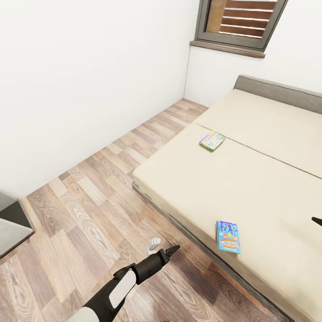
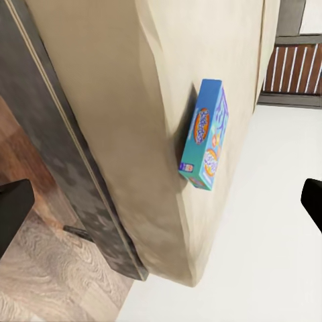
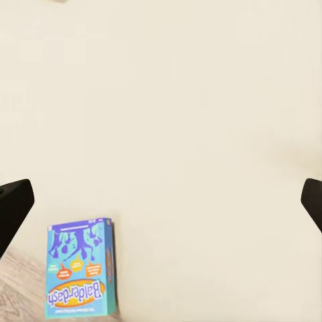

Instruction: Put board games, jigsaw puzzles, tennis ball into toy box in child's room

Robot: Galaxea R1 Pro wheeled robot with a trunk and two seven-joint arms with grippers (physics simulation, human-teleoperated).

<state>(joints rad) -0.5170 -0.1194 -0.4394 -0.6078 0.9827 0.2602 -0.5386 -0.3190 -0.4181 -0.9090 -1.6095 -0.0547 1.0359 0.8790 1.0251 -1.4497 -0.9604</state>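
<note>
Two board games, blue (image 1: 228, 237) and green (image 1: 212, 141), unmoved on bed (image 1: 268, 188); both end effectors, left (image 1: 166, 254) and right (image 3: 161, 201), spread wide, empty.

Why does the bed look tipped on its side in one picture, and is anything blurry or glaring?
Head view: even, soft light, a faint shadow under the bed edge, wide-angle slant in the walls. Left wrist view: the camera is rolled, so the bed and blue game box look sideways; the box's print is soft. Right wrist view: the flat cream mattress shows almost no shading; the box's lettering reads upside down. No glare anywhere.
</note>
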